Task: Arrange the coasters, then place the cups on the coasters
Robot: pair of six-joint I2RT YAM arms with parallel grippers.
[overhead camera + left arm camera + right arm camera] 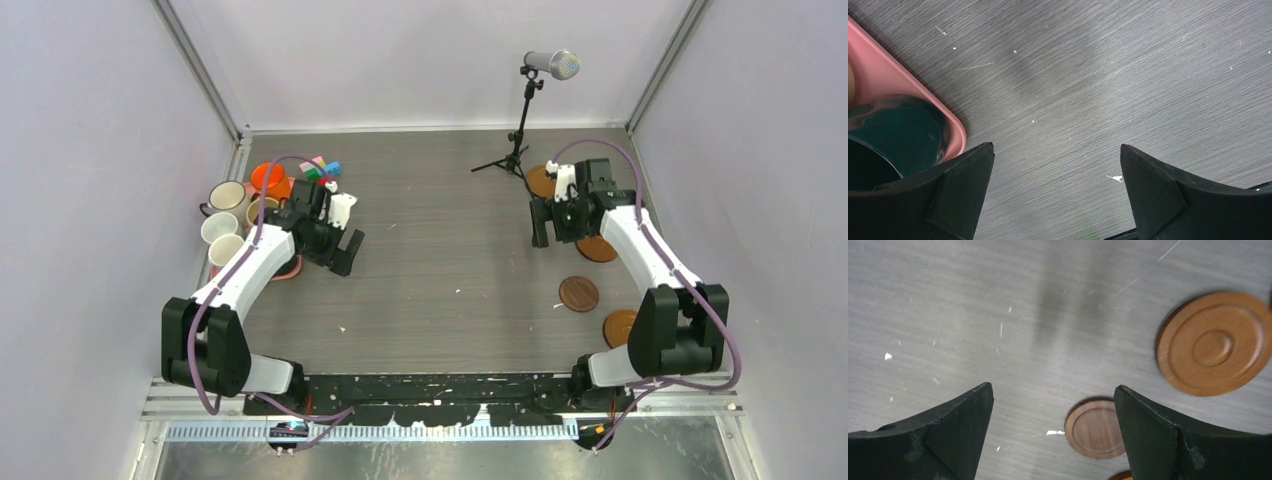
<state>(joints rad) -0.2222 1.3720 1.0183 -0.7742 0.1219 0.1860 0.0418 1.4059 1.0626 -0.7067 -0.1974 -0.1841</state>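
Observation:
Several brown coasters lie on the right of the table: one at the back (541, 181), one under the right arm (597, 249), a darker one (579, 294) and one by the arm's base (620, 328). Several cups cluster at the far left, among them a beige one (228, 196) and an orange one (268, 178). My left gripper (343, 252) hangs open over bare table beside the cups; its wrist view shows a dark green cup (893, 135) at the left. My right gripper (545, 228) is open above the table; below it are a light coaster (1215, 342) and a dark coaster (1095, 429).
A pink tray (878, 75) holds the cups at the left; its rim shows under my left arm (290, 270). Small coloured blocks (322, 168) sit behind the cups. A microphone stand (518, 140) rises at the back centre. Walls close in on three sides.

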